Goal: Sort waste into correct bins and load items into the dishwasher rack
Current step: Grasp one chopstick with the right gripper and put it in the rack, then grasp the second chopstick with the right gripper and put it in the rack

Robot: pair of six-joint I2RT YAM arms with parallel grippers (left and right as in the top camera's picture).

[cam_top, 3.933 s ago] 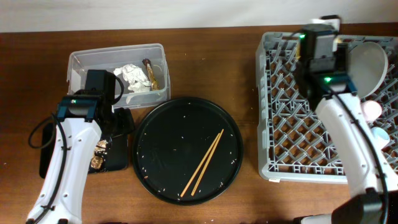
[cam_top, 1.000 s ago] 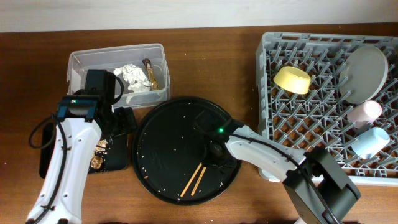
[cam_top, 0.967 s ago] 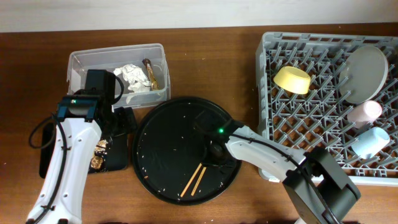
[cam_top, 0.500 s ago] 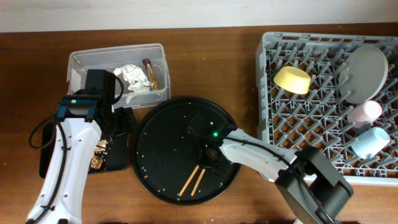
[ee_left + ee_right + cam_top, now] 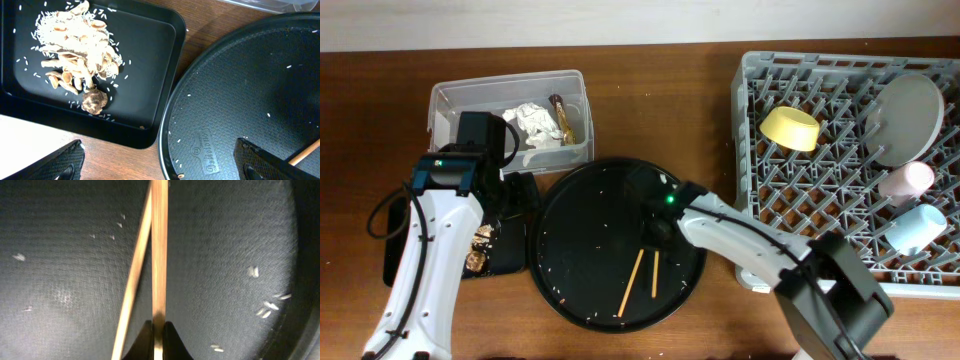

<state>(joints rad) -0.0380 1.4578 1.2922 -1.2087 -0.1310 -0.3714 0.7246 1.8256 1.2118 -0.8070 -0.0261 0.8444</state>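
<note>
My right gripper is shut on one wooden chopstick over the large round black tray. The second chopstick lies slanted on that tray beside it. My left gripper is open and empty over the gap between the shallow black tray and the round tray. Food scraps lie in the shallow black tray. Tissue and the wrapper lie in the clear tub. The rack holds the yellow bowl, plate, pink cup and blue cup.
Rice grains are scattered over the round tray and the shallow black tray. The round tray's rim nearly touches the shallow tray. The rack's left edge stands close to my right arm.
My right gripper has closed on one chopstick and pulled it toward the tray's far side. The two chopsticks, close together before, now lie apart at different angles. The left arm has not moved.
</note>
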